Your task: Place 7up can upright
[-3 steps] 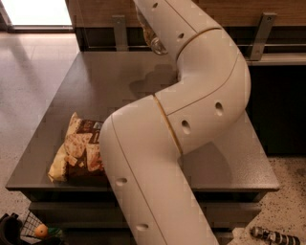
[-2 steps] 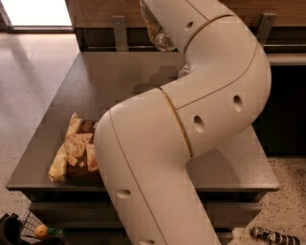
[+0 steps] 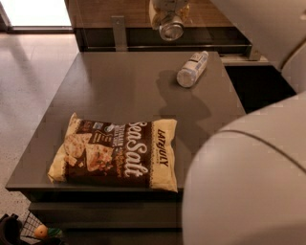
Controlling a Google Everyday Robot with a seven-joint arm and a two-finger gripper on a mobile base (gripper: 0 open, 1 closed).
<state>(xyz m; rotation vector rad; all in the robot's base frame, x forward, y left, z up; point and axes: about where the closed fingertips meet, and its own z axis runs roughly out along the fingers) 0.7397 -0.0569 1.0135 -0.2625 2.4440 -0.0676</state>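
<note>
My gripper (image 3: 166,14) is at the top centre of the camera view, held in the air above the far edge of the grey table (image 3: 119,91). It is shut on the 7up can (image 3: 171,30), a small silvery can. The can is tilted, with one shiny round end facing the camera. It hangs clear of the table top, and its shadow falls on the table beside the bottle. The can's label is mostly hidden by the gripper.
A clear plastic bottle (image 3: 192,69) with a white-blue label lies on its side at the table's far right. A bag of sea salt chips (image 3: 119,153) lies flat near the front left edge. My arm (image 3: 248,182) fills the lower right. A dark shelf unit (image 3: 119,38) stands behind the table.
My arm has swung to the right, uncovering most of the table and the bottle. The gripper with the can now shows at the top centre.
</note>
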